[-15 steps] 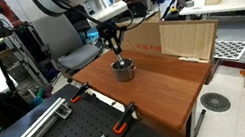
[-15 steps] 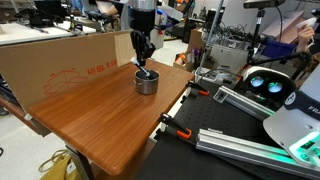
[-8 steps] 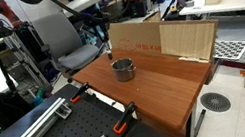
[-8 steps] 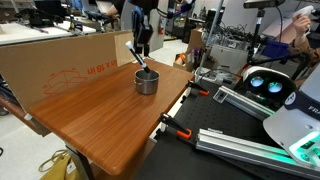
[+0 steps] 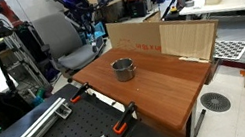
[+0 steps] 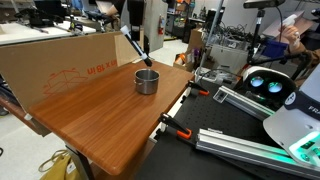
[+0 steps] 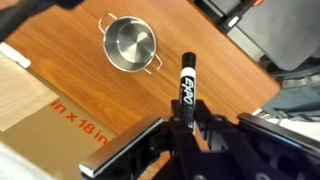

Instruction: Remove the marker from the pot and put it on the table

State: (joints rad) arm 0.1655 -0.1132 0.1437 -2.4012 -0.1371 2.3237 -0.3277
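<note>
Black marker (image 7: 186, 85) is clamped in the gripper (image 7: 184, 128). The jaws are narrow and closed on its near end, and the rest of the barrel sticks straight out ahead of them (white label text runs along it in the wrist view). The marker touches neither pot nor table.

The pot (image 7: 130, 45) sits upright on the table (image 7: 225, 100), beyond the jaws and off to one side of the marker tip. Its inside is shiny and bare, and two small handles show. Cardboard (image 7: 50, 110) with printed lettering lies along the table edge, on the pot's side of the jaws.

In an exterior view the marker (image 6: 136, 48) hangs slanted below the jaws. Its tip points down toward the pot (image 6: 147, 81), with a gap between them. The gripper body is dark against a light panel at the top of that view.

In an exterior view the pot (image 5: 123, 69) stands near a far corner of the table (image 5: 166, 86), with the arm high above it. The marker is too small to pick out there. Cardboard sheets stand along the table's back edge in both exterior views.
</note>
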